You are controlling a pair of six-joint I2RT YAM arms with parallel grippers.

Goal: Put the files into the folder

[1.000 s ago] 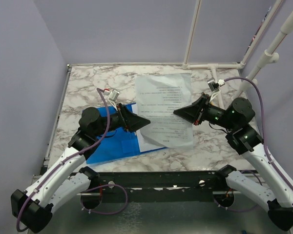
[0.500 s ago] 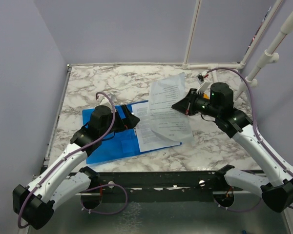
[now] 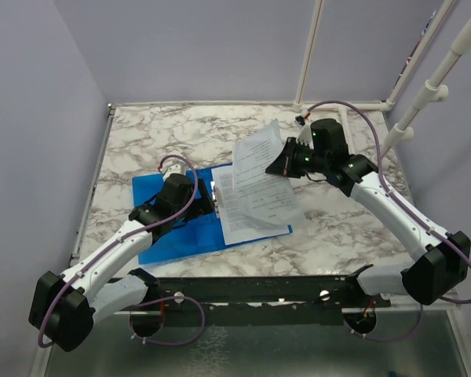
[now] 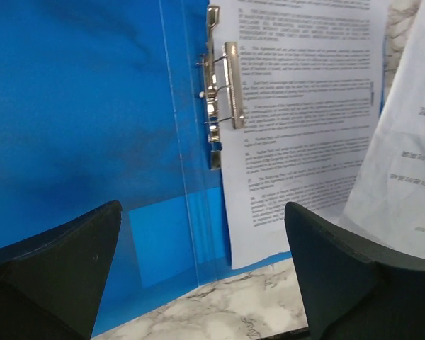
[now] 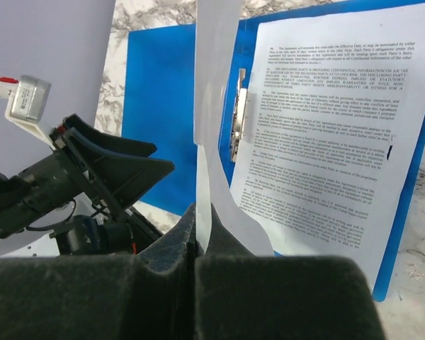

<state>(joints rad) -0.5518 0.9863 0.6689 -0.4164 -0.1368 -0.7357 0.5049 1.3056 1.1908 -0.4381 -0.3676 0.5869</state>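
Note:
The blue folder (image 3: 169,236) lies open on the marble table, its metal clip (image 4: 223,85) along the spine. One printed sheet (image 3: 255,212) lies flat on its right half. My right gripper (image 3: 272,168) is shut on the edge of a second sheet (image 3: 255,153) and holds it tilted above the lying sheet; the right wrist view shows that sheet (image 5: 212,106) pinched in my right gripper (image 5: 198,241). My left gripper (image 3: 212,196) is open and empty, low over the folder's middle. In the left wrist view my left gripper (image 4: 202,283) straddles the folder's spine.
White pipe posts (image 3: 306,55) stand at the back right of the marble table (image 3: 157,133). A black rail (image 3: 259,287) runs along the near edge. Purple walls close in the left and back sides.
My right gripper has lowered the held sheet, still over the folder's right half. My left gripper has drawn back and dropped lower onto the folder.

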